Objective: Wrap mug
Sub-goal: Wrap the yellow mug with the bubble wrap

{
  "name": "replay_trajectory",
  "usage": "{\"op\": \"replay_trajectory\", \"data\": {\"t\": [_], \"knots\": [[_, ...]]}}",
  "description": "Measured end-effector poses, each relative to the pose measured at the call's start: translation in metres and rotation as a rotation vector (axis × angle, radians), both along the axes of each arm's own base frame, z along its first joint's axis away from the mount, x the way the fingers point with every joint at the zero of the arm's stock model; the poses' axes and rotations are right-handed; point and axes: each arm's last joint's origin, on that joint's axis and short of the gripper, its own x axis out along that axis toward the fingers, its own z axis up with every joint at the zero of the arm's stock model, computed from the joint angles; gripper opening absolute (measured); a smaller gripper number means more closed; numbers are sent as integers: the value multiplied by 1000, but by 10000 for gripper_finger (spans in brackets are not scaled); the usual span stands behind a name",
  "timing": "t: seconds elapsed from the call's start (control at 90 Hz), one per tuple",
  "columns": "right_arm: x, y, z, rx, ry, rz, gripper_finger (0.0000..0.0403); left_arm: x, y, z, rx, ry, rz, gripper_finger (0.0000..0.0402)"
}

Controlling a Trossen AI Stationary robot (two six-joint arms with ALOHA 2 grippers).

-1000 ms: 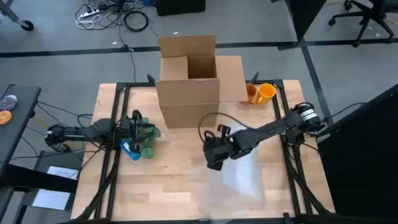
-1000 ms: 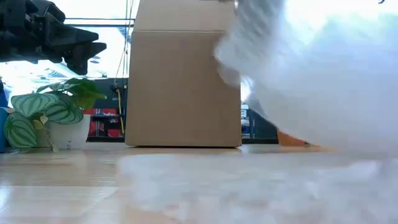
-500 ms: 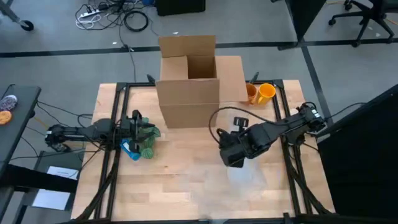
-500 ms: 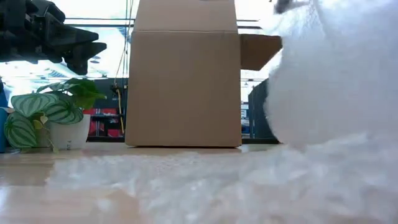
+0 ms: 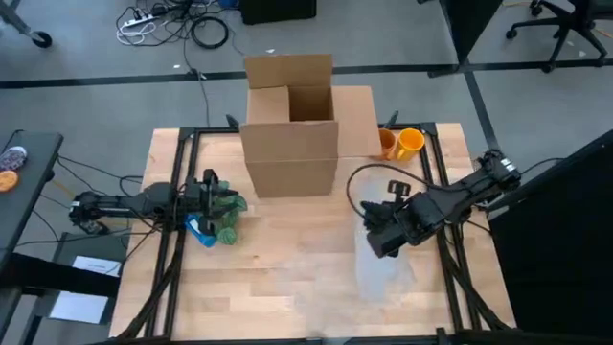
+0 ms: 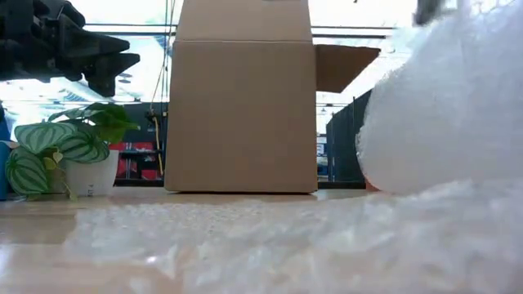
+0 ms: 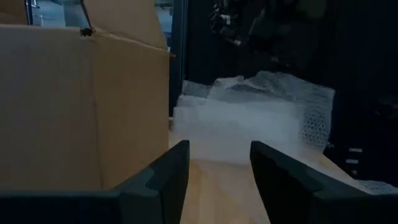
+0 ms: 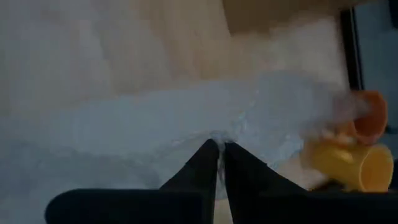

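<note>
High view: the right gripper (image 5: 386, 241) sits over the worktop's right half, its fingers (image 8: 202, 165) pinched tight on the clear bubble wrap sheet (image 5: 383, 271) that spreads toward the near edge. The yellow plastic mug (image 5: 410, 142) stands upright at the far right corner, touching an orange cup (image 5: 387, 143), just beside the open brown cardboard box (image 5: 290, 125) at the far edge. Near the left edge the left gripper (image 5: 213, 205) hovers with fingers (image 7: 163, 177) parted and empty, over a small potted plant (image 5: 227, 217) and a blue object (image 5: 198, 230).

Cardboard box (image 5: 290, 125); potted plant (image 6: 72, 155), possibly artificial.
</note>
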Motion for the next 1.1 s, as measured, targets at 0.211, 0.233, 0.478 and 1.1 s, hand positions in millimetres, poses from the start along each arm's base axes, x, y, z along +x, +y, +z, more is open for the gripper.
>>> {"op": "replay_trajectory", "data": {"t": [0.211, 0.233, 0.478, 1.1], "knots": [[-57, -27, -52, 45, 106, -241, 0, 0, 0, 0, 0, -1, 0, 156], [-63, -30, -58, 56, 116, -283, 0, 0, 0, 0, 0, -1, 0, 156], [-78, -29, -117, 389, -60, -524, 0, 0, 0, 0, 0, -1, 0, 156], [27, 4, -24, 381, -1760, 408, 0, 0, 0, 0, 0, -1, 0, 156]]}}
